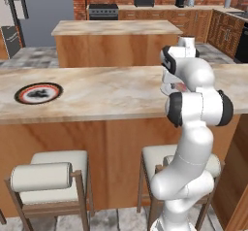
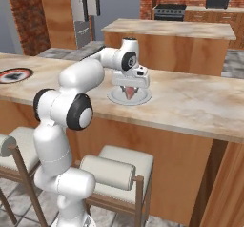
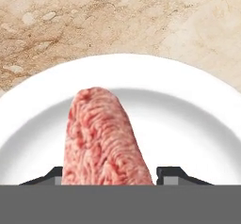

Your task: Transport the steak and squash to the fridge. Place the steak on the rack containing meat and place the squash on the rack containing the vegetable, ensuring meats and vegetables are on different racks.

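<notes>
The steak, a pink-red marbled lump, lies on a white plate on the marble counter. My gripper points straight down over it, and both dark fingertips are open around the steak's sides. From the right base view the gripper sits low on the plate, with the red steak showing between the fingers. The grey fridge stands far back on the left, with what looks like its door with bins beside it. The squash is out of view.
A round dark plate with a red rim lies at the counter's left end. Two cushioned stools stand below the counter's front edge. A wooden island stands between the counter and the back wall with its black range.
</notes>
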Controlling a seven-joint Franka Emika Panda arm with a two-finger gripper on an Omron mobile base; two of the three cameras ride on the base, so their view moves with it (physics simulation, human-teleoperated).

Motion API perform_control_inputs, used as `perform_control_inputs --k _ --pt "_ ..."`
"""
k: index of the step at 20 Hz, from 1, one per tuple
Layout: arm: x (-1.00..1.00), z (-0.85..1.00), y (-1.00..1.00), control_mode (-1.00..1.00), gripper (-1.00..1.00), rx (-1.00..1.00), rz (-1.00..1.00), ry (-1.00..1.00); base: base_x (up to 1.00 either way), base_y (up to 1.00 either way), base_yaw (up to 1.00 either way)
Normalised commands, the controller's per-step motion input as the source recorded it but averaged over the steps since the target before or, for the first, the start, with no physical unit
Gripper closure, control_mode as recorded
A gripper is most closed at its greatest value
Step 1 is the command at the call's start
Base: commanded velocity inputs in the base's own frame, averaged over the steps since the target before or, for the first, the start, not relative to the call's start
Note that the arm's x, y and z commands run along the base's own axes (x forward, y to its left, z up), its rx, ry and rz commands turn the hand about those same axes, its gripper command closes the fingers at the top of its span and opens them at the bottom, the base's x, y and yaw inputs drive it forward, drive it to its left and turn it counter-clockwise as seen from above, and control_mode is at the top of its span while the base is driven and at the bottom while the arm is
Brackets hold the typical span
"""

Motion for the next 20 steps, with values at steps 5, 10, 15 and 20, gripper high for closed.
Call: perform_control_inputs --k 5,10,15,20 --pt "-0.02 -0.09 0.04 -1.00 1.00 0.00 -0.03 0.02 0.00 0.00 0.00" --pt "-0.35 0.64 0.00 -1.00 1.00 0.00 -0.13 0.00 0.00 0.00 0.00" --pt "-0.86 0.29 0.35 -1.00 1.00 0.00 -0.13 0.01 0.00 0.00 0.00" --pt "-1.00 0.09 0.47 -1.00 1.00 0.00 -0.01 -0.13 0.00 0.00 0.00"
